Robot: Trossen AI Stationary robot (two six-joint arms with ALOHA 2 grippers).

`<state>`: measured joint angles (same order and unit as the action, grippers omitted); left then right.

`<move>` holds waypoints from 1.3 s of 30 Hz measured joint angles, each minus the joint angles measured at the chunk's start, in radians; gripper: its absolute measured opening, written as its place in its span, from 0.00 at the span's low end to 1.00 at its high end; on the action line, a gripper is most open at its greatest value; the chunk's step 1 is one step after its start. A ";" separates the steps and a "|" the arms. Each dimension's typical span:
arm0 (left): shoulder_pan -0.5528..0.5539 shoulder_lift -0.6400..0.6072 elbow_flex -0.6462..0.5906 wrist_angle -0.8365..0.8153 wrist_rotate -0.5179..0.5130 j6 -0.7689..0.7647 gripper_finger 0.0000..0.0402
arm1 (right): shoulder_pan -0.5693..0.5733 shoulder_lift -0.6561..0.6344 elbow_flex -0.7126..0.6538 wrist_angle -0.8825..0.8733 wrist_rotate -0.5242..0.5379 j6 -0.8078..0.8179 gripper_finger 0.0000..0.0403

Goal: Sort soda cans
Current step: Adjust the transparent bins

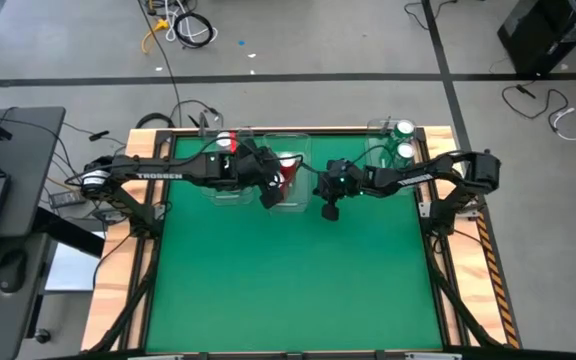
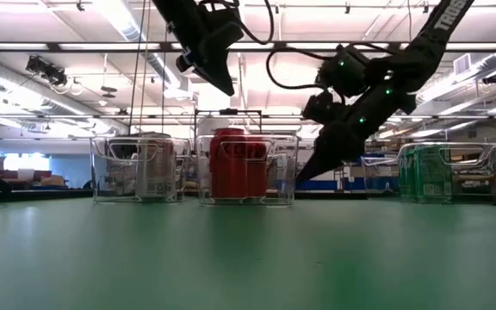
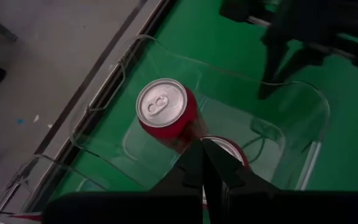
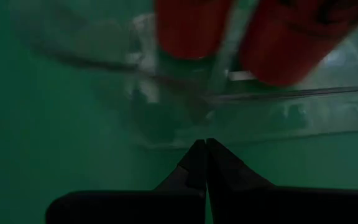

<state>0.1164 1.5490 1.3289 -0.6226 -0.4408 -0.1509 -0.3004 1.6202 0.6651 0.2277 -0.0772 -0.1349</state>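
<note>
We hang our left gripper (image 3: 205, 163), fingers pressed together and empty, over the middle clear bin (image 3: 291, 93), where both red cans (image 2: 238, 164) stand. Our right gripper (image 4: 205, 163), likewise closed and empty, points at that bin's right side wall. Green cans (image 1: 404, 139) sit far right, grey cans (image 2: 151, 165) left, so sorting looks complete.

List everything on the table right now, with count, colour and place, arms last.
Bins: three, clear, along the far edge: left bin, middle bin, right bin.
Red cans: two, in the middle bin, upright: one, the other partly hidden behind the left gripper.
Green cans: two, in the right bin.
Silver cans: at least one, in the left bin; a second cannot be confirmed.
Table: green mat, wooden rim.
Left gripper: shut, above the middle bin.
Right gripper: shut, low beside the middle bin's right side.
</note>
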 joint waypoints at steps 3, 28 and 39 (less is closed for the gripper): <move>-0.001 0.000 0.000 0.006 0.000 0.000 0.00 | -0.022 0.016 0.000 0.045 0.000 0.000 0.00; -0.032 0.000 0.000 0.004 -0.077 0.020 0.00 | -0.097 -0.021 0.019 0.101 0.052 0.117 0.00; -0.065 -0.006 -0.001 0.031 -0.120 0.065 0.00 | 0.134 -0.196 0.019 -0.118 0.055 0.045 0.00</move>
<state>0.0510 1.5427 1.3281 -0.5917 -0.5604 -0.0860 -0.1664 1.4246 0.6838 0.1100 -0.0224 -0.0902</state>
